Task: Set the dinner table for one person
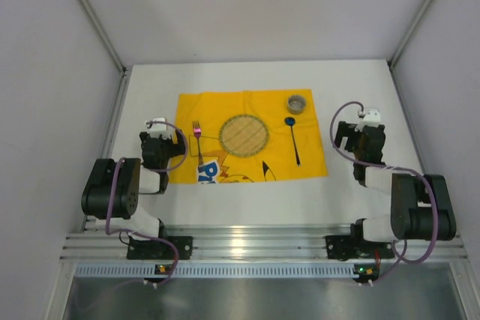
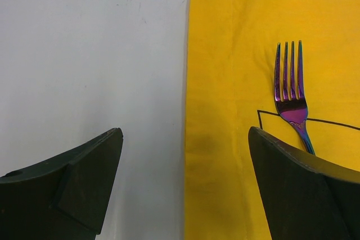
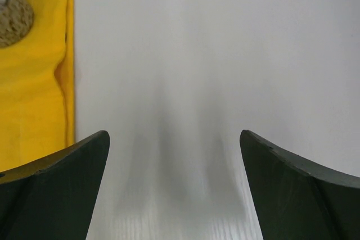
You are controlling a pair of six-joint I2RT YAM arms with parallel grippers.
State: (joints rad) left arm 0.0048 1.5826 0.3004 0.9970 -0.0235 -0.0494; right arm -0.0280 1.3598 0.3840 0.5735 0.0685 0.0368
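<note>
The white dinner table [image 1: 247, 194] carries a yellow printed cloth [image 1: 307, 155]. On the cloth lie an iridescent purple fork [image 1: 197, 134], a round woven plate [image 1: 244, 135], a spoon with a blue bowl [image 1: 291, 139] and a small speckled cup [image 1: 297, 103]. My left gripper [image 2: 185, 139] hangs open and empty over the cloth's left edge, with the fork [image 2: 291, 94] just off its right finger. At the table's right side my right gripper [image 3: 174, 139] is open and empty above bare table [image 3: 197, 54], right of the cloth's edge [image 3: 34, 94]. The cup [image 3: 11, 15] shows at the top left there.
Grey walls with aluminium posts close in the table on the left, right and back. A silver rail [image 1: 247, 243] runs along the near edge with both arm bases on it. The left arm [image 1: 112, 185] and right arm [image 1: 416, 204] fold beside the cloth.
</note>
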